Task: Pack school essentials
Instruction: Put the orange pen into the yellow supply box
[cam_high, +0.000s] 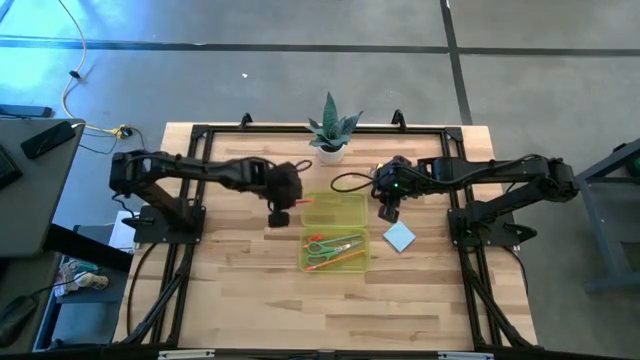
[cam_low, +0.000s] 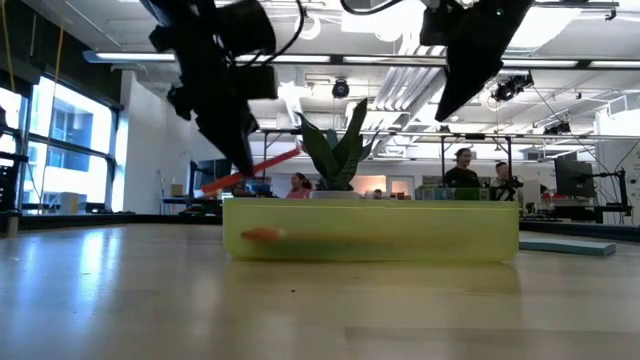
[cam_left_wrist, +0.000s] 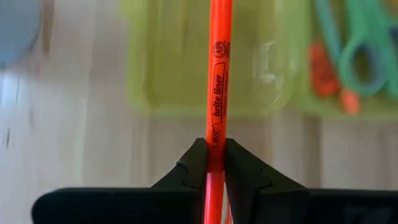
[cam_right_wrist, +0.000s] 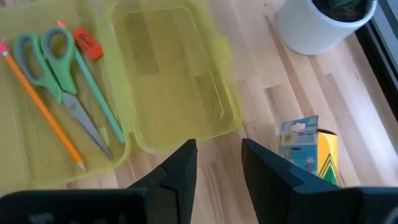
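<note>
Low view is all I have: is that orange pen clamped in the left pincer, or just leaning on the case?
Observer: Clamped. The left wrist view shows the left pincer shut on the orange highlighter.
Operator: What's inside the case?
Observer: One half of the case is empty. The other holds green-handled scissors, an orange pencil, a green pencil and a red eraser.
Operator: And the right pincer?
Observer: The right pincer is open and holds nothing, by the empty half, with the crayon box beside it on the table.
</note>
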